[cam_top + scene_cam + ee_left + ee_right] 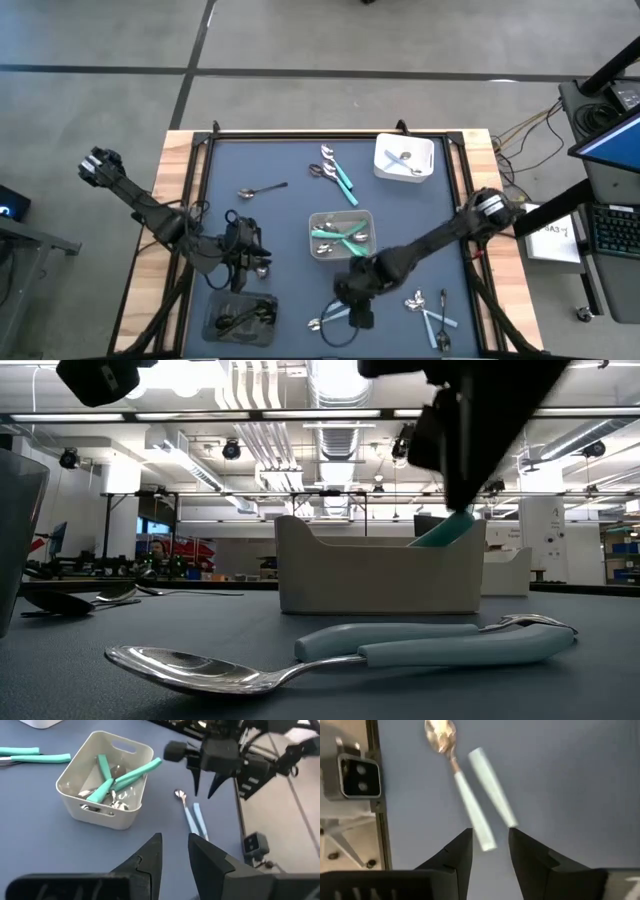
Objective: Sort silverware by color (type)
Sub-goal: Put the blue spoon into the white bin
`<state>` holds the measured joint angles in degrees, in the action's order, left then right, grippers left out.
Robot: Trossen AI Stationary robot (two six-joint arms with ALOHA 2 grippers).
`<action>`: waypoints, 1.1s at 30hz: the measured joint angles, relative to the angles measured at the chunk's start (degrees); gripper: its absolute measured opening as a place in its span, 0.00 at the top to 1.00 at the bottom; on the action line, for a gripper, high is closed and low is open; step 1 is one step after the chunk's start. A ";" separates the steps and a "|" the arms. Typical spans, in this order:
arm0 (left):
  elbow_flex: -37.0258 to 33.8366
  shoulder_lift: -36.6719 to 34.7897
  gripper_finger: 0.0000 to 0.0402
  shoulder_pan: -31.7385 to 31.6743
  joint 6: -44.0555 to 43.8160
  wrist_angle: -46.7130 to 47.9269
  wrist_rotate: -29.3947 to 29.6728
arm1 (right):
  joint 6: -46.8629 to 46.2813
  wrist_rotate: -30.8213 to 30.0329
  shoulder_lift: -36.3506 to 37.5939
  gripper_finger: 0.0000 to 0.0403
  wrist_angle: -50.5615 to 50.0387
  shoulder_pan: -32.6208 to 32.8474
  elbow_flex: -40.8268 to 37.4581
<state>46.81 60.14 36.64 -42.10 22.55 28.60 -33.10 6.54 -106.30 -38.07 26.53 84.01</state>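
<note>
I see teal pieces in the grey tray (pixel 341 216), but my spread right gripper (pixel 490 837) hovers over two pale-blue spoons (pixel 470 815), and more lie loose.

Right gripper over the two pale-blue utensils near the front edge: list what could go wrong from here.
1. The right gripper hangs open above two pale-blue-handled utensils lying close side by side; closing may catch both, or nudge one away.
2. A teal handle sticks out over the rim of the grey tray close by; the arm could knock it on lifting.
</note>
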 joint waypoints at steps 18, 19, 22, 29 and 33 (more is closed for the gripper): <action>-0.02 -1.18 0.81 0.02 2.57 2.42 -2.46 | -0.15 -0.55 -9.08 0.74 13.15 3.85 -0.03; -0.02 -1.18 0.81 0.02 2.54 2.42 -2.63 | -0.24 -0.56 -8.92 0.73 13.19 3.84 -0.03; -0.02 -1.18 0.81 0.06 2.42 2.41 -2.73 | -0.27 -0.56 -8.06 0.74 13.33 3.84 -0.05; -0.02 -1.18 0.81 0.04 2.40 2.40 -2.75 | 0.90 -2.41 -7.13 0.73 12.50 3.86 -0.04; -0.02 -1.18 0.81 0.04 2.40 2.41 -2.73 | 2.73 -4.48 -7.93 0.72 12.62 3.84 -0.05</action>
<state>46.78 58.96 36.69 -39.70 24.96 25.87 -30.37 2.07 -114.22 -25.45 30.37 83.96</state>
